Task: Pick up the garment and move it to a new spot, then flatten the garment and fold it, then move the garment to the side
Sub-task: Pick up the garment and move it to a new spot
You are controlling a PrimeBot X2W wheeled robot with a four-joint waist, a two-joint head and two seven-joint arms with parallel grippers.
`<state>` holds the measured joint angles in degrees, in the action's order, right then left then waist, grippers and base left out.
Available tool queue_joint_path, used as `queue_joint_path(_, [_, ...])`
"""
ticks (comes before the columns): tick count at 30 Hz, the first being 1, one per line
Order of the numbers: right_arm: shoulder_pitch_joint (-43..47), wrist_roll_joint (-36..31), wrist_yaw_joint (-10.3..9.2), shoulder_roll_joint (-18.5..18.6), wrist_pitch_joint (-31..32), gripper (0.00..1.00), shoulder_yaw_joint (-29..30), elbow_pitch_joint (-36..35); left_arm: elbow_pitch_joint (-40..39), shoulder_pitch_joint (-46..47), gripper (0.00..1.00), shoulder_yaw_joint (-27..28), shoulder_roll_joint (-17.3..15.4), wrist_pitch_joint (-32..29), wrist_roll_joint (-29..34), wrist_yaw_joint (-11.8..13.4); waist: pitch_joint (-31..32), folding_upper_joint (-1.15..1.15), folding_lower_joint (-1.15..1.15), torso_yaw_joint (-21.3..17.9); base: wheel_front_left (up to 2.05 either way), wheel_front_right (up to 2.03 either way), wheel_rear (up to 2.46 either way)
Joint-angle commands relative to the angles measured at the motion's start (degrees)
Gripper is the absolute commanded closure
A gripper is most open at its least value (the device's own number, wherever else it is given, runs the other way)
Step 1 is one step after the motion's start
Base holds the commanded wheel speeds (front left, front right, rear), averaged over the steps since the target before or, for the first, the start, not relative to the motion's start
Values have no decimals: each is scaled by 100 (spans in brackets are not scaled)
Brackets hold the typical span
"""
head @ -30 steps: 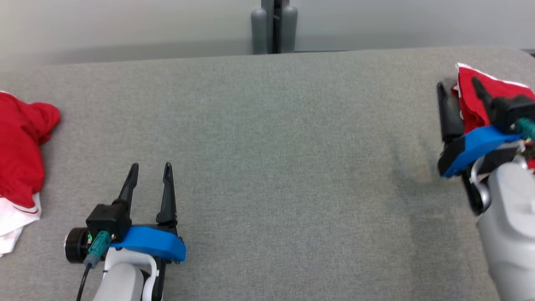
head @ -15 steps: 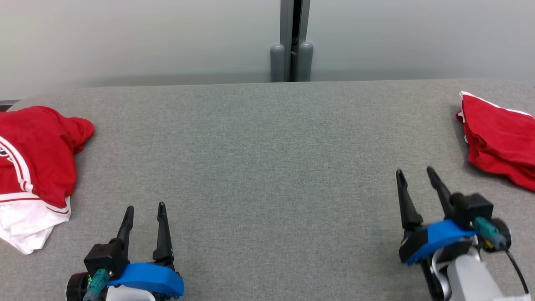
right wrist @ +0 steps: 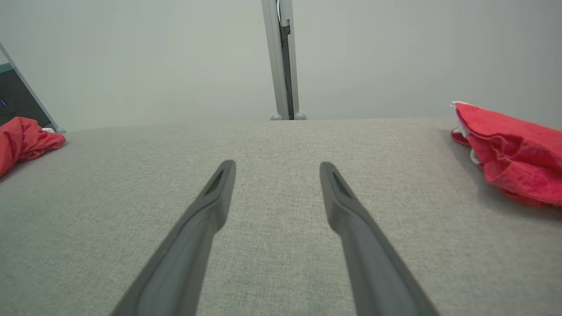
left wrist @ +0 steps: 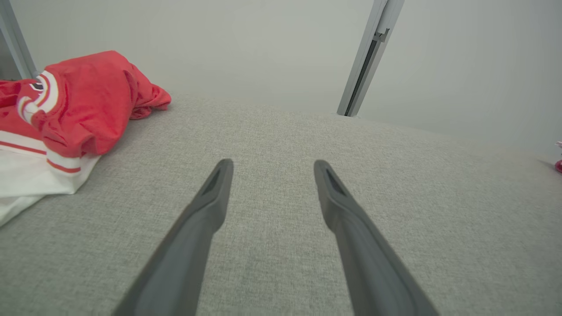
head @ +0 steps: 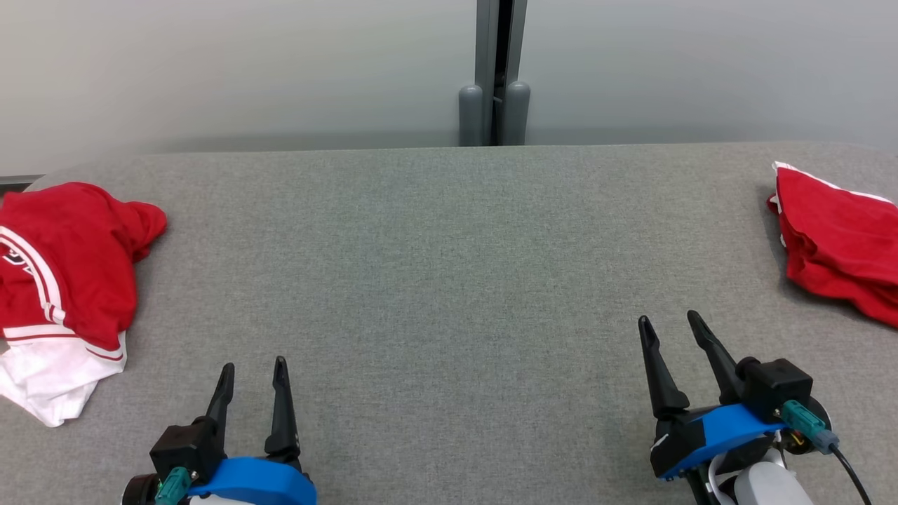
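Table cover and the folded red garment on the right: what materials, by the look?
Table cover: grey woven fabric, matte; fine weave grain shows in the wrist views. Folded red garment: soft matte cloth, perhaps cotton jersey; limp creases, white edging.

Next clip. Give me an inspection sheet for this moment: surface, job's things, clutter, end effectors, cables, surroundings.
Surface: grey fabric tabletop, flat, with rounded far corners.
Job's things: folded red garment at the right edge; crumpled red-and-white garment at the left edge.
Clutter: nothing seen.
End effectors: left end effector open, holding nothing, at the near left; right end effector open, holding nothing, at the near right, apart from the folded red garment.
Cables: teal-plugged cable at the right wrist; teal plug at the left wrist.
Surroundings: pale wall; grey upright post behind the table's far edge.
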<state>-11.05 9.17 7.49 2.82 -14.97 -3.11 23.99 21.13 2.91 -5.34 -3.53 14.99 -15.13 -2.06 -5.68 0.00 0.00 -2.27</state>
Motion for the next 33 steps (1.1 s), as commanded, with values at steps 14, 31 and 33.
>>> queue_joint_path(14, [145,-5,1,14,-31,0,57,52,57,5,0,-14,32,28,65,-78,26,0,0,70,0,0,0])
queue_joint_path(31, [271,-162,1,13,-30,0,154,19,-26,18,0,-89,62,27,36,-58,77,0,0,2091,0,0,0])
queue_joint_path(33, [294,-148,1,12,-30,0,144,46,-38,-3,0,-112,64,27,34,-66,109,0,0,2359,0,0,0])
